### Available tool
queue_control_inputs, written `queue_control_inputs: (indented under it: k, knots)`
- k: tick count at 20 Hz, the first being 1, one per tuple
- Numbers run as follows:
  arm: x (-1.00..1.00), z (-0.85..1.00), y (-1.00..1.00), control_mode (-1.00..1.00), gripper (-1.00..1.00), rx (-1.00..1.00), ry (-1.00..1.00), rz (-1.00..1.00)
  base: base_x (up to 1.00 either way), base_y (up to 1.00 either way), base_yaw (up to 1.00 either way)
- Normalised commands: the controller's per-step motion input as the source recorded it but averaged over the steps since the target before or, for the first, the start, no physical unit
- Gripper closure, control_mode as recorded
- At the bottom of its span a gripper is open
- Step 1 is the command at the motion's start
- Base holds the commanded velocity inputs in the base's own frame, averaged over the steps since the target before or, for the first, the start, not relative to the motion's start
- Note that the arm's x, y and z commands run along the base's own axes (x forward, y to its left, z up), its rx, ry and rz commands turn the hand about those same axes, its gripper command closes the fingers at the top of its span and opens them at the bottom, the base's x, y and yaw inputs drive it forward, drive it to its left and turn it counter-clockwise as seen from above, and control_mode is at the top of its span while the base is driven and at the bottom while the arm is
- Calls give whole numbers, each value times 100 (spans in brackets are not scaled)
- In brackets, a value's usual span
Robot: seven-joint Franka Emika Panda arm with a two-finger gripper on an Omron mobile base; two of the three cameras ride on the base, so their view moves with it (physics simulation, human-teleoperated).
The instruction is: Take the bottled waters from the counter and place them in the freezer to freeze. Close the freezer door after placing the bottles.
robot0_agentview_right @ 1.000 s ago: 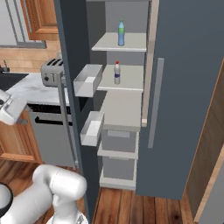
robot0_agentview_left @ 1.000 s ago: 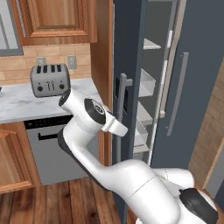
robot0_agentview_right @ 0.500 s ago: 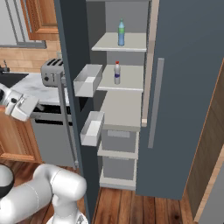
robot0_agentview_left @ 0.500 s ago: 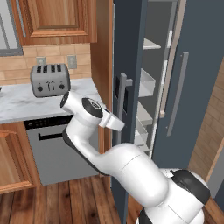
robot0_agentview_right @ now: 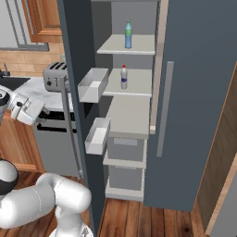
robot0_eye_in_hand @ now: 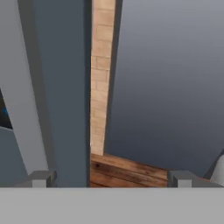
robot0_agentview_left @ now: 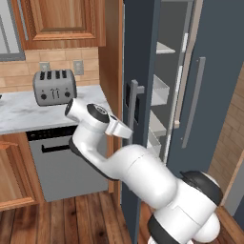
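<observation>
Both bottled waters stand inside the open freezer (robot0_agentview_right: 132, 115): the green-capped one (robot0_agentview_right: 128, 34) on the top shelf, the red-capped one (robot0_agentview_right: 123, 77) on the shelf below. The freezer door (robot0_agentview_right: 79, 41) stands swung out, white bins (robot0_agentview_right: 92, 85) on its inner face. My gripper (robot0_agentview_left: 127, 133) is on the door's outer side, close to its long grey handle (robot0_agentview_left: 135, 102). In the hand view the gripper (robot0_eye_in_hand: 111, 179) is open, its fingertips (robot0_eye_in_hand: 41, 178) wide apart with nothing between them, facing the door's slate edge (robot0_eye_in_hand: 65, 87). The marble counter (robot0_agentview_left: 24, 114) lies to the left.
A steel toaster (robot0_agentview_left: 55, 87) sits on the counter above the dishwasher (robot0_agentview_left: 66, 159). The freezer's other door (robot0_agentview_right: 199, 92) is closed on the right. Wooden cabinets (robot0_agentview_left: 62, 21) hang above the counter. Wood floor (robot0_agentview_left: 62, 219) lies below.
My hand has shifted only slightly near the outer face of the freezer door. The bottles and the door have not moved.
</observation>
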Motion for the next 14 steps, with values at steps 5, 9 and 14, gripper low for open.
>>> queue_control_inputs:
  k: [5, 9, 14]
  knots:
    - [6, 0, -1, -100, -100, 0, 0, 0, 0, 0, 0]
    - [25, -12, 0, -100, -100, 0, -1, 0, 0, 0, 0]
    - [42, -27, 0, -100, -100, 0, -5, 0, 0, 0, 0]
